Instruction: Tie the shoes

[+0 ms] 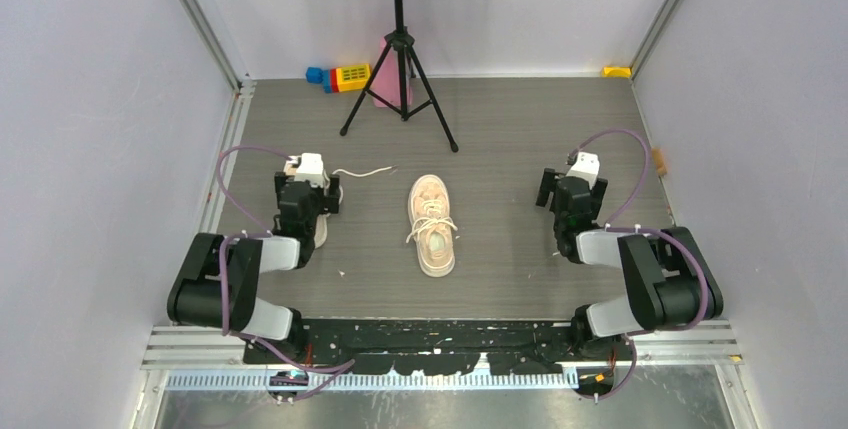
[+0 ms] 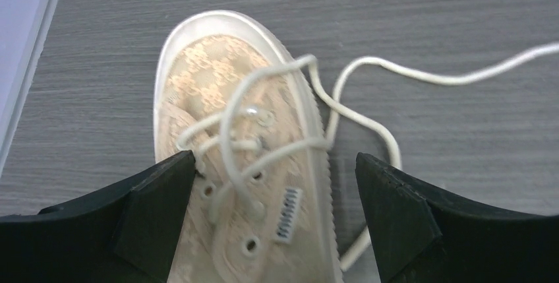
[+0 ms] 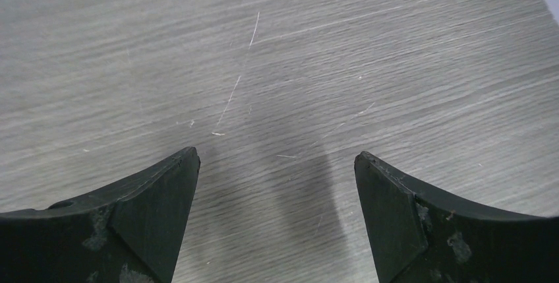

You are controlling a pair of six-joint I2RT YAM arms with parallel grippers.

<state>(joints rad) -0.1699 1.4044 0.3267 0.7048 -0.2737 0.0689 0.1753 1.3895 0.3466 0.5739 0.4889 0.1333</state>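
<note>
One cream shoe (image 1: 433, 226) lies in the middle of the table, toe away from the arms, with its white laces tied in a bow on top. The other shoe (image 2: 231, 131) lies at the left, mostly hidden under my left arm in the top view, where only a sliver (image 1: 321, 232) shows. Its laces are untied; one lace (image 2: 448, 77) trails off to the right (image 1: 365, 173). My left gripper (image 2: 273, 161) hovers open over this shoe's eyelets, a finger on each side (image 1: 318, 211). My right gripper (image 3: 277, 157) is open over bare table at the right (image 1: 562, 201).
A black music stand's tripod (image 1: 400, 59) stands at the back middle. Coloured toy blocks (image 1: 340, 76) and a pink object lie by its feet. A small yellow item (image 1: 617, 71) sits in the back right corner. Walls close in both sides.
</note>
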